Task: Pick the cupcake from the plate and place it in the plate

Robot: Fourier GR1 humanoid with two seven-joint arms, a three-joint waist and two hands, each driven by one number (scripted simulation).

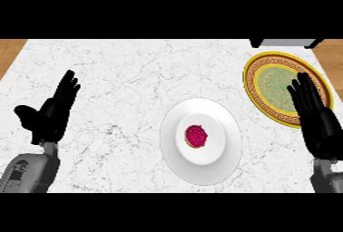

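Table (120, 68): white marble | cupcake (196, 136): pink-topped, centred on white plate (201, 172), mid-table | patterned plate (264, 61): gold rim, green centre, far right, lower part hidden by right hand (321, 124) | left hand (50, 118): at left, fingers straight, holding nothing | right hand: fingers straight, holding nothing | dark object (285, 43): top edge, cut off, unidentifiable.

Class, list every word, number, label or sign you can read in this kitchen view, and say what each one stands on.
None: no readable text appears. The gold-rimmed green plate carries only a key-pattern border. The plain white plate, pink-topped cupcake and white marble counter bear no writing.
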